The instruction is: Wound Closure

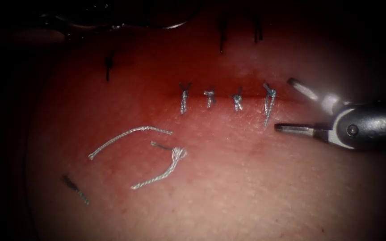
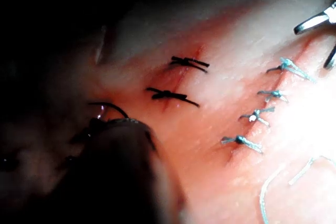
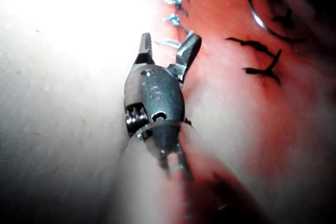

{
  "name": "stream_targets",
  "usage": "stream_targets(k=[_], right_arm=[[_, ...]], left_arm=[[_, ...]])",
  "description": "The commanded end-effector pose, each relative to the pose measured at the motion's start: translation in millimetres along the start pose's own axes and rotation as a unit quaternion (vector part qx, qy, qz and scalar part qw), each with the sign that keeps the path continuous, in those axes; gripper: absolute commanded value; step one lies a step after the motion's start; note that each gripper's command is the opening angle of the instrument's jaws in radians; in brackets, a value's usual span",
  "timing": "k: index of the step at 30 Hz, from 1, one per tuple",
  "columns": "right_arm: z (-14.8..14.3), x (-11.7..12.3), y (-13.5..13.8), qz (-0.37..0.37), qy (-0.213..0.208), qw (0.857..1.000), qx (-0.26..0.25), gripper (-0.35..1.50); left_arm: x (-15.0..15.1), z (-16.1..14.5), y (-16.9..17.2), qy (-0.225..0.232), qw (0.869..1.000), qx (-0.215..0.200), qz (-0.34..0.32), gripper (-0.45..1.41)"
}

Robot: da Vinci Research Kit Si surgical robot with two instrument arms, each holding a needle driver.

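The cut in the tissue (image 1: 228, 178) carries several pale knotted stitches (image 1: 209, 96) in a row. The rightmost stitch (image 1: 269, 100) has a longer thread tail. My right tool (image 1: 284, 105) stands just right of that stitch, jaws wide open, holding nothing; I also see it in the right wrist view (image 3: 169, 39) and the left wrist view (image 2: 311, 48). A thin curved metal arc, apparently the needle (image 1: 175, 24) (image 3: 260, 22), lies in the dark far area, out of the tissue. My left tool (image 2: 121, 171) is a dark shape; what it holds is hidden.
Cut ends of pale thread (image 1: 128, 136) (image 1: 161, 172) lie loose on the tissue below and left of the cut, with a darker piece (image 1: 74, 189) further left. Dark older stitches (image 1: 222, 35) (image 1: 108, 67) sit beyond the cut. Red fluid tints the tissue around the stitches.
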Motion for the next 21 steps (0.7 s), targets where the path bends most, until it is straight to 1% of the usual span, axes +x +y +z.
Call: stream_targets(k=[1,5,8,12,15,16,17,19,21], right_arm=[[1.0,0.1,-0.2,0.001,0.002,1.000,0.000,1.30],[1.0,0.2,-0.3,0.001,0.001,1.000,0.000,1.30],[1.0,0.3,-0.4,0.001,0.001,1.000,0.000,1.30],[1.1,0.3,-0.4,0.001,0.001,1.000,-0.001,1.30],[1.1,0.3,-0.4,0.001,0.000,1.000,0.000,1.30],[1.1,0.3,-0.4,0.001,0.000,1.000,0.000,1.30],[1.1,0.3,-0.4,0.001,0.000,1.000,0.000,1.30],[1.0,0.3,-0.5,0.001,0.000,1.000,0.000,1.30],[1.0,0.4,-0.5,0.001,0.000,1.000,0.000,1.30]], left_arm=[[0.5,1.7,0.2,-0.008,1.000,0.015,0.003,0.68],[0.5,4.6,1.3,-0.026,0.998,0.049,0.001,0.64],[0.7,6.3,1.9,-0.037,0.997,0.065,0.000,0.64],[1.0,8.2,2.8,-0.061,0.996,0.069,0.006,0.59],[1.2,9.8,3.8,-0.090,0.994,0.067,0.014,0.42],[1.3,10.9,4.3,-0.103,0.992,0.070,0.016,0.39],[1.3,10.9,4.3,-0.103,0.992,0.070,0.016,0.39],[1.2,11.8,4.6,-0.113,0.991,0.071,0.019,0.34],[0.9,12.6,4.8,-0.124,0.990,0.072,0.015,0.34]])
